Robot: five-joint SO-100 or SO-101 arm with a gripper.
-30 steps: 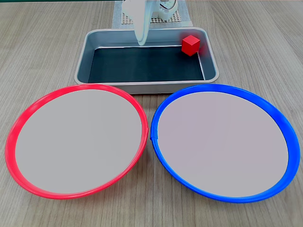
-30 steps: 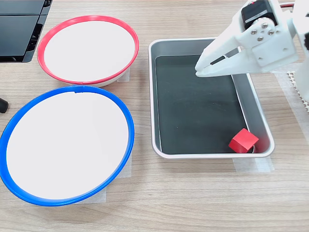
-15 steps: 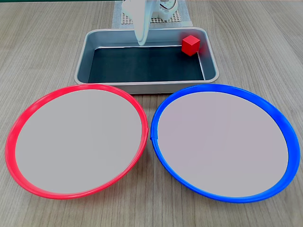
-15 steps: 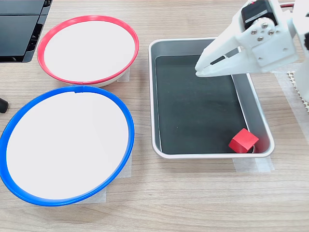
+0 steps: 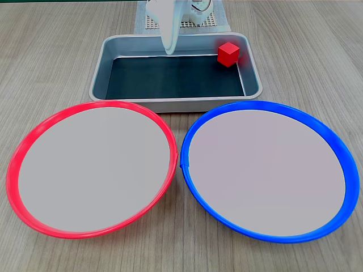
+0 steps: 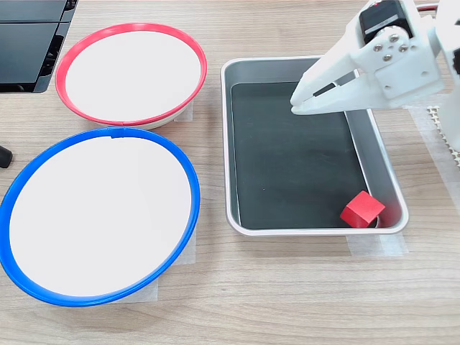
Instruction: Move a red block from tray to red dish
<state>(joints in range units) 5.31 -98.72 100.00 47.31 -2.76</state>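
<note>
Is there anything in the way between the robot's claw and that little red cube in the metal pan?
Nothing visible. The end effector hangs over the tray, and the red block sits in a tray corner, tilted against the wall. Only bare dark floor lies between them; that wall may crowd the grasp.

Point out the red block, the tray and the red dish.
red block point(image 6: 361, 209), second exterior view, on its top face.
tray point(image 6: 240, 66), second exterior view, on its metal rim.
red dish point(image 5: 17, 161), first exterior view, on its red rim.

Looking like a robotics lab bench: white printed arm point(image 6: 388, 61) standing over a wood-grain table point(image 6: 287, 287), dishes taped down (tidy setup).
</note>
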